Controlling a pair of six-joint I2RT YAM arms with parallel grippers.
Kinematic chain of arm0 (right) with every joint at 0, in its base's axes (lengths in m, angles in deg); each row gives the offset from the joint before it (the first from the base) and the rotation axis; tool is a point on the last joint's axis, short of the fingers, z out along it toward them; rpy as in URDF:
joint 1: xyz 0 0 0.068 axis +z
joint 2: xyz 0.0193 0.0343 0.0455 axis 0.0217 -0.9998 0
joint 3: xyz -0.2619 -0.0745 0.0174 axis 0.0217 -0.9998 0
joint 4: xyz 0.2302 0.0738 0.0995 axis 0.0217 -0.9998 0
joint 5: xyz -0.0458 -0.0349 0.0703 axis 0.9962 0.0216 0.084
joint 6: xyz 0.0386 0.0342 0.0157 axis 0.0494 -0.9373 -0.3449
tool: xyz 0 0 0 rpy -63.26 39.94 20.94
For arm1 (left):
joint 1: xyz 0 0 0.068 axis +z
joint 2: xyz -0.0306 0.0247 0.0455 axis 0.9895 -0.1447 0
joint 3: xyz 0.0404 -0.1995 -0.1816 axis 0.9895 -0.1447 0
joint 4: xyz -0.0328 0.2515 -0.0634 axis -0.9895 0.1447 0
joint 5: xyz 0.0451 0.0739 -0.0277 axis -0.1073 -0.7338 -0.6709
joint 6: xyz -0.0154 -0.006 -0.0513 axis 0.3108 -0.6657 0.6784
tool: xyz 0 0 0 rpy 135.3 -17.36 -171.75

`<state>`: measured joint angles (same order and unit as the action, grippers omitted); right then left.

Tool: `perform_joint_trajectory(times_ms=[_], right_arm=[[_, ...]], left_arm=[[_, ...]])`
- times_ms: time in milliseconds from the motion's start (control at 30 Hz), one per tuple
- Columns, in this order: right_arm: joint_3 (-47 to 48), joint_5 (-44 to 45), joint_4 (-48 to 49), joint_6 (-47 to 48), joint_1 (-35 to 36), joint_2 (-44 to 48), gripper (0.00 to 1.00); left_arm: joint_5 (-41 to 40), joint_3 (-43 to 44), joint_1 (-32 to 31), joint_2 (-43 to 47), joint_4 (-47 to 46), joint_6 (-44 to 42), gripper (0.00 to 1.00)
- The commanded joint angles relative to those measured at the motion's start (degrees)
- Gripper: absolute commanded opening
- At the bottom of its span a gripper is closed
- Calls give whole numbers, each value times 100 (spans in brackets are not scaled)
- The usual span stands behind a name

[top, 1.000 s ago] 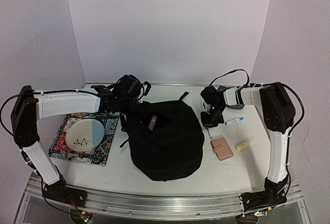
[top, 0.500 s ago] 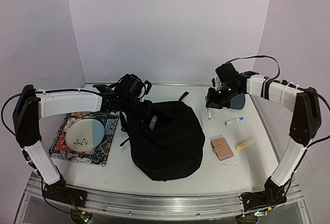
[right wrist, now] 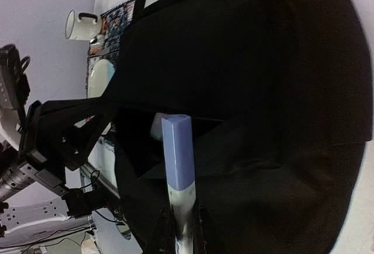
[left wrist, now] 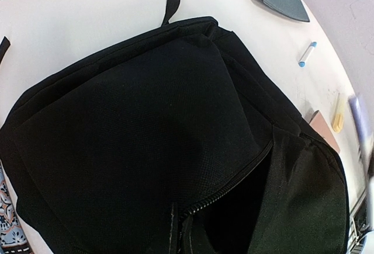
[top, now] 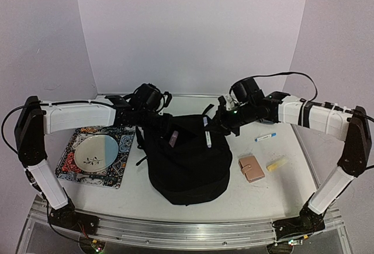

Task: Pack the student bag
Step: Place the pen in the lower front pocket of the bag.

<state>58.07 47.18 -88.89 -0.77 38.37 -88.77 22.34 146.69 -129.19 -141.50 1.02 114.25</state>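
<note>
— Where's the student bag [top: 187, 155]?
— Flat on the worktop [top: 134, 192]. Its loop end points away from the arms and its long axis runs far to near. The left gripper [top: 143, 119] jaws pinch its opening edge.
— And the right gripper [top: 214, 127]?
— Its jaws are clamped on a marker [top: 207, 134] above the bag. I'd tip it cap-first into the gap and release low.

White-shelled arms [top: 76, 117], black joints, cables, left claw [top: 155, 118], right claw [top: 218, 127].
</note>
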Motion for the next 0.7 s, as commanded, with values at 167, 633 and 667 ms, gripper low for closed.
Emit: perform_joint_trajectory(times_ms=[167, 633, 667], right_arm=[[-8, -886, 1560, -1049, 637, -953, 0], [232, 536, 2193, -2262, 649, -1569, 0], [201, 702, 2253, -2392, 636, -1549, 0]], left_arm=[[220, 581, 22, -176, -387, 49, 0], [752, 137, 13, 42, -383, 171, 0], [779, 72, 13, 67, -385, 186, 0]])
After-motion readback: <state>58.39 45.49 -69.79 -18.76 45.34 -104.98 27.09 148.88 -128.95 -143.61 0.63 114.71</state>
